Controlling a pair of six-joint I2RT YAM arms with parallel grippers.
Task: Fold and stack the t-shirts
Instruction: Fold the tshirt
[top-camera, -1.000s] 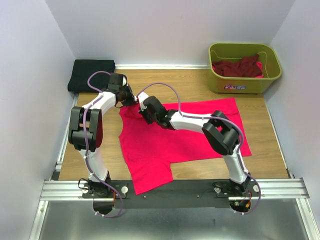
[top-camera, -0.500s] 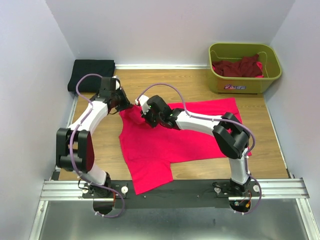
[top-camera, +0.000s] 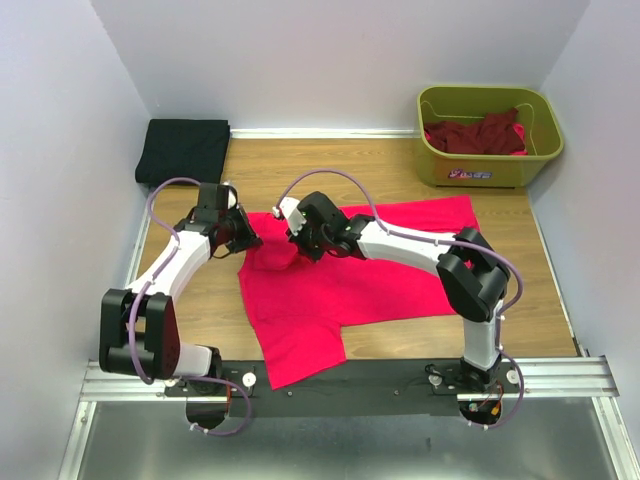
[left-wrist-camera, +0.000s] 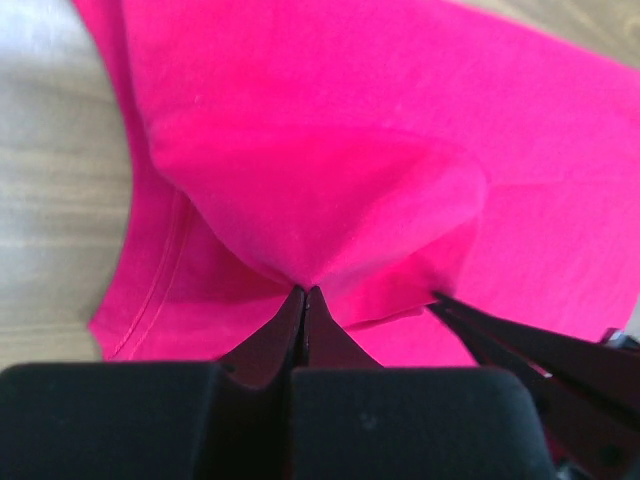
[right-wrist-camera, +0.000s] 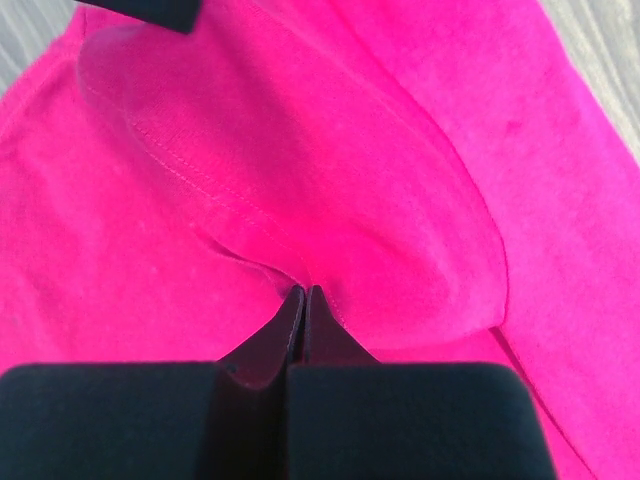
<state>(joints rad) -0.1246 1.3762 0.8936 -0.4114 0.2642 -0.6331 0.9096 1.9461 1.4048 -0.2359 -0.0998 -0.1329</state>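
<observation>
A bright pink-red t-shirt lies spread on the wooden table. Its far left sleeve is lifted and folded inward over the body. My left gripper is shut on the sleeve's cloth, jaws closed on a pinch of it. My right gripper is shut on the same sleeve's hem, just right of the left one. A folded black t-shirt lies at the far left corner. Dark maroon t-shirts sit in the tub.
An olive-green plastic tub stands at the far right corner. White walls close in the table on three sides. A metal rail runs along the near edge.
Both grippers have moved toward the near side with the sleeve, drawing it over the shirt's body. The left arm has stretched lower and further left.
</observation>
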